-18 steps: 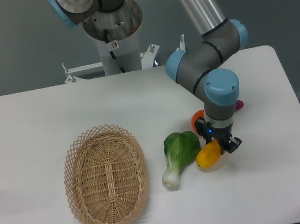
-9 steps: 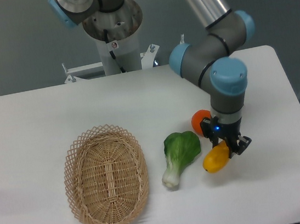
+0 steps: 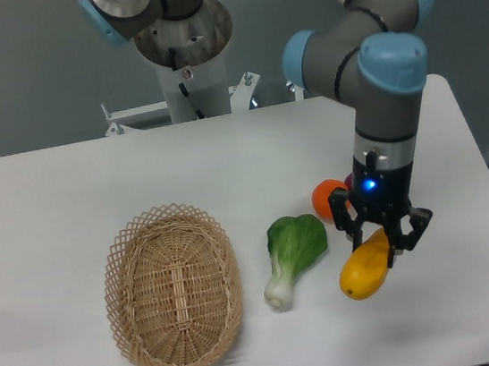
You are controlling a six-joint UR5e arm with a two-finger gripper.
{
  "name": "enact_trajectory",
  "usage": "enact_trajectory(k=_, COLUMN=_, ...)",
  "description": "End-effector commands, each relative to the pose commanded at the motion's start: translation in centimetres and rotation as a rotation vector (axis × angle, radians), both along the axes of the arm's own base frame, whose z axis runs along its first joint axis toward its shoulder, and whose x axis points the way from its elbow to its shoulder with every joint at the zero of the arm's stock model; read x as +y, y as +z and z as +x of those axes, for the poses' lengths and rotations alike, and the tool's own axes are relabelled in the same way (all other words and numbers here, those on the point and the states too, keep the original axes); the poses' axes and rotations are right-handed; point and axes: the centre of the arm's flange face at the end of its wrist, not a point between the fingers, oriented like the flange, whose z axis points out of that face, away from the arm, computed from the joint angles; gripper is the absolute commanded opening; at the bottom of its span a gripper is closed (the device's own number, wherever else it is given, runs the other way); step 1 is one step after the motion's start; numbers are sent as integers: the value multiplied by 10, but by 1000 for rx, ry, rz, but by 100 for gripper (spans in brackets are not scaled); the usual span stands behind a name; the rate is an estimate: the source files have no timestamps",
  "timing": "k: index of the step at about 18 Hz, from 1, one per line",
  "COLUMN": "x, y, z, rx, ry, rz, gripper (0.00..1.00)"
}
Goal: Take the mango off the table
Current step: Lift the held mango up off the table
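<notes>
Since a second ago the arm has come up and toward us, and the mango point(image 3: 364, 268) has come with it, now looking clear of the table point(image 3: 48, 200) rather than lying beside the greens. The gripper point(image 3: 383, 239) is closed around the fruit's upper, orange-tinted end, its black fingers point(image 3: 354, 223) pinching either side while the yellow bulk hangs down toward seven o'clock. From the wicker basket point(image 3: 173, 287), the mango sits out at about three o'clock, just past the bok choy point(image 3: 292, 252). It looks smooth and glossy, a firm elongated oval, so I'd guess it is fairly slippery and not especially heavy; held near one end like this it could swivel or slide out, and a grip across the middle would likely be steadier. The round orange point(image 3: 326, 199) rests on the table at eleven o'clock from the mango, partly behind the wrist. The basket is open-weave and oval, the tabletop flat matte white.
</notes>
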Motion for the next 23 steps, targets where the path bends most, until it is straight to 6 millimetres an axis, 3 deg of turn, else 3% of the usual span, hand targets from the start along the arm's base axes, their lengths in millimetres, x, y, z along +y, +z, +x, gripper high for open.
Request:
enact_trajectory(k=5, x=-4, y=15, z=5, rx=-19, ry=-4, rz=39, gripper=45)
enact_trajectory(k=12, x=-28, y=48, z=14, rx=-60, ry=6, rz=33, gripper=45)
enact_trajectory(k=23, x=-38, y=60, z=10, rx=-69, ry=-75, rz=-28, gripper=44)
